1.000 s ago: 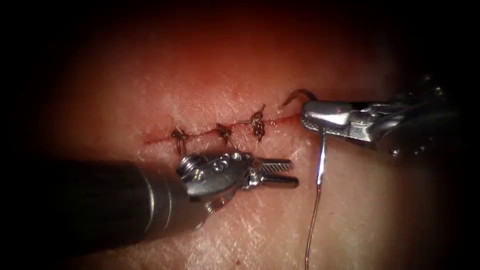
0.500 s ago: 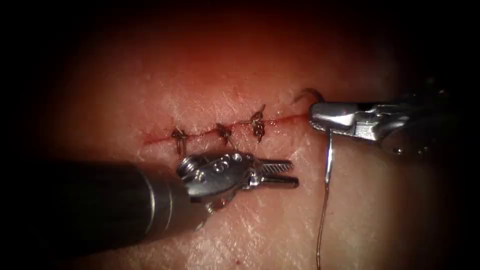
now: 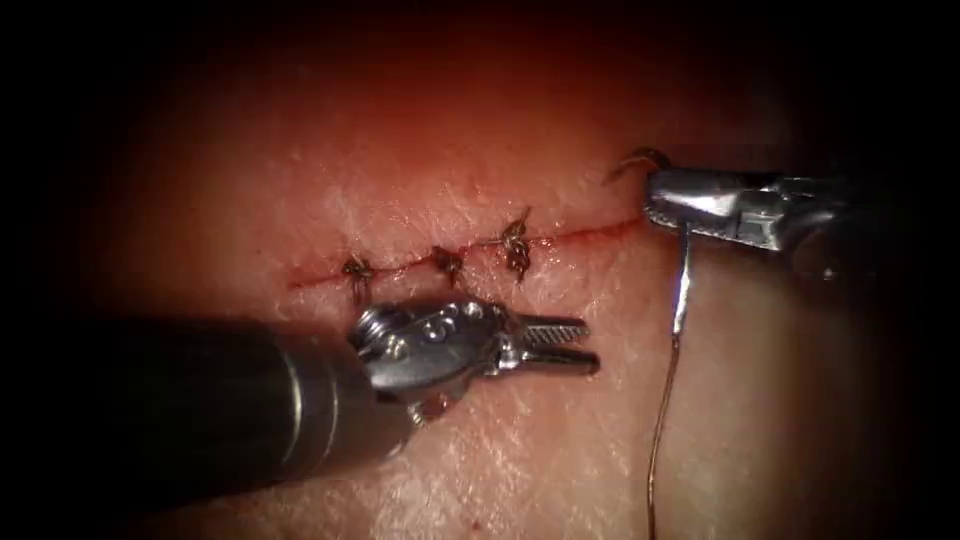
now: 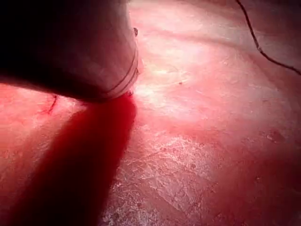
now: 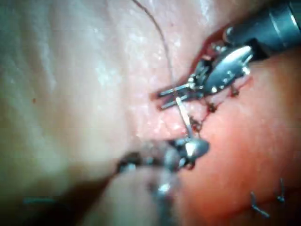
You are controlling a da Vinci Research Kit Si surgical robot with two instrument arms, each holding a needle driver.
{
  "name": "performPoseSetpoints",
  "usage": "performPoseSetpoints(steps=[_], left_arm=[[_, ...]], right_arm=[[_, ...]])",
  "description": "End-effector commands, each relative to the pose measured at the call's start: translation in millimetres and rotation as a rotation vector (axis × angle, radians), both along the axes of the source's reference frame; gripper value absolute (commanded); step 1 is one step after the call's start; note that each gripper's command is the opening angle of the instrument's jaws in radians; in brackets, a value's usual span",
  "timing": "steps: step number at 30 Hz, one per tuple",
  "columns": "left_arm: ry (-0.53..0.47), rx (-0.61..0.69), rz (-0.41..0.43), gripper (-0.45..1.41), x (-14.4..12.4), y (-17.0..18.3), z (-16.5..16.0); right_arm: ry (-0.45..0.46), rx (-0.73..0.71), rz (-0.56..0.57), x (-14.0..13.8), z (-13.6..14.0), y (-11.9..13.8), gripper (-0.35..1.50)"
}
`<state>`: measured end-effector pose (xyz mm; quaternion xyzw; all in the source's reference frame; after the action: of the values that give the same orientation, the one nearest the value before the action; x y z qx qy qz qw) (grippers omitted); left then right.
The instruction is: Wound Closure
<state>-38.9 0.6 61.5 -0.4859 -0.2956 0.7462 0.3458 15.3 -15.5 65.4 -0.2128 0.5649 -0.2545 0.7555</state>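
Observation:
In the endoscope view my right tool (image 3: 655, 203) is shut on the curved needle (image 3: 682, 285), gripping it nearer the tip than the tail. The hooked tip (image 3: 632, 160) rises above the jaws, just past the cut's (image 3: 585, 236) right end and off the tissue (image 3: 780, 400). The needle's tail hangs down with the thread (image 3: 657, 440) trailing toward the front. My left tool (image 3: 590, 345) lies below the cut, open and holding nothing. The right wrist view shows the right tool (image 5: 190, 148), the needle (image 5: 183, 113) and the left tool (image 5: 207, 80).
Three knotted stitches (image 3: 357, 270) (image 3: 447, 262) (image 3: 516, 245) close the cut's left and middle parts, with red fluid along the line. A dark thread (image 4: 258, 43) lies across the tissue in the left wrist view, beside the left shaft (image 4: 84, 47).
The right tool has carried the needle to the right and upward, away from the cut's right end, with the thread following. The left tool has stayed put.

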Motion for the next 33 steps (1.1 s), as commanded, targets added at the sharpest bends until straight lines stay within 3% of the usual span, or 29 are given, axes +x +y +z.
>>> performPoseSetpoints(steps=[1, 5, 11, 15, 20, 25, 33], left_arm=[[0.004, 0.001, -0.011, 0.24, 0.0, 0.4, -0.9], [0.002, -0.01, -0.012, 0.27, 1.0, 1.8, -4.2], [0.012, -0.028, -0.02, 0.29, 2.6, 3.8, -9.0], [0.009, -0.033, -0.024, 0.32, 2.9, 4.2, -10.6], [0.006, -0.031, -0.032, 0.47, 2.7, 4.2, -11.0], [0.011, -0.029, -0.061, 0.74, 2.6, 4.5, -10.6], [0.036, -0.014, -0.092, 0.78, 3.0, 4.4, -8.0]], right_arm=[[0.047, 0.167, 0.072, -1.4, 0.2, 1.7, -0.35], [0.099, 0.461, 0.152, -3.0, -0.5, 3.1, -0.35], [0.126, 0.768, 0.214, -3.1, 0.2, 3.2, -0.35], [0.126, 0.959, 0.164, -2.2, 1.3, 2.7, -0.35], [0.054, 0.964, 0.078, -0.6, 2.9, 1.4, -0.35], [0.055, 0.924, -0.006, 0.8, 3.3, 0.5, -0.35], [0.107, 0.808, -0.069, 1.6, 1.8, 0.2, -0.35]])
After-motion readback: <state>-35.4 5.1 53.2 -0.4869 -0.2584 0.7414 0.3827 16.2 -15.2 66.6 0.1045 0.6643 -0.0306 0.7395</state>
